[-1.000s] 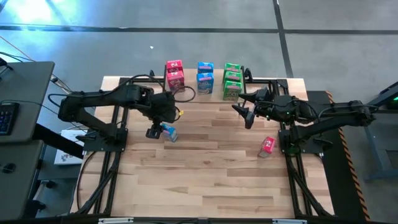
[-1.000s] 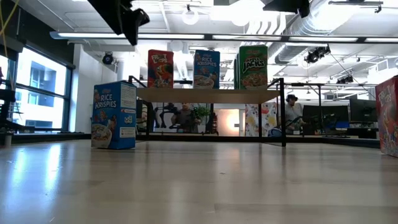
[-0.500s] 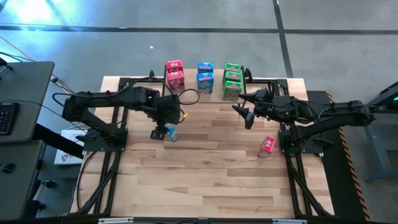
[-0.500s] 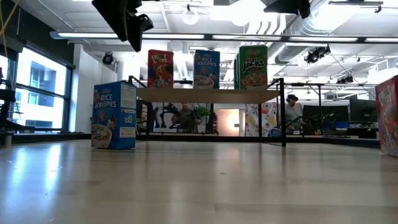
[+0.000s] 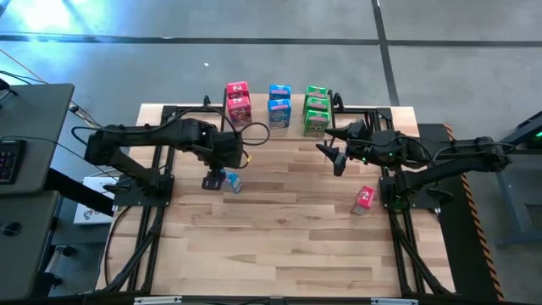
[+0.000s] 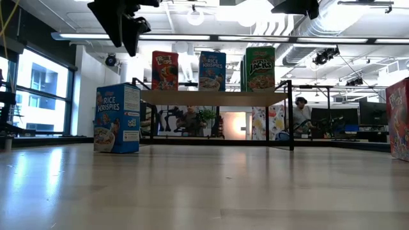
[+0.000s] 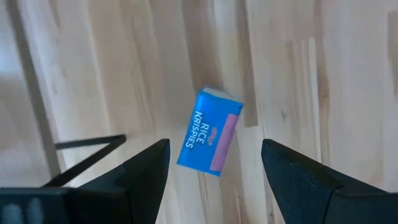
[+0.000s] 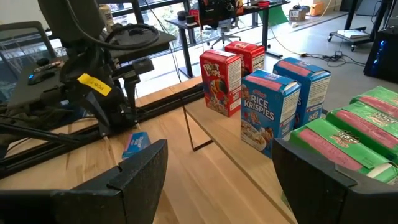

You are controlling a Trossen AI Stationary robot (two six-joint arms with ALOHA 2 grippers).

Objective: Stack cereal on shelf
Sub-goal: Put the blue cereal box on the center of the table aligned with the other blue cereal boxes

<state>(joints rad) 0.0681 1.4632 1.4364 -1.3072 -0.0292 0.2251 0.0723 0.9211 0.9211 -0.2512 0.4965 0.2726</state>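
Note:
A blue Rice Krispies cereal box [image 6: 118, 118] stands upright on its bottom on the table's left half [image 5: 232, 180]. My left gripper [image 5: 212, 180] hovers open right above it, fingers pointing down [image 6: 125, 39]. In the left wrist view the box [image 7: 210, 140] shows between the two fingers, clear of both. A red-pink box [image 5: 365, 197] stands on the table's right side [image 6: 399, 121]. The shelf [image 6: 214, 96] at the far edge carries two red-pink, two blue and three green boxes [image 5: 316, 108]. My right gripper [image 5: 332, 155] waits open near the shelf's right end [image 8: 221, 155].
The shelf's black legs [image 6: 289, 121] and frame stand at the table's far edge. A cable loop [image 5: 254, 132] lies in front of the red-pink boxes. Bare wood [image 5: 279, 237] fills the table's middle and near part. People and desks show in the room beyond.
My left gripper has shifted a little over the blue box, dipping slightly and turning at the wrist, and has stayed open. The blue box has not moved.

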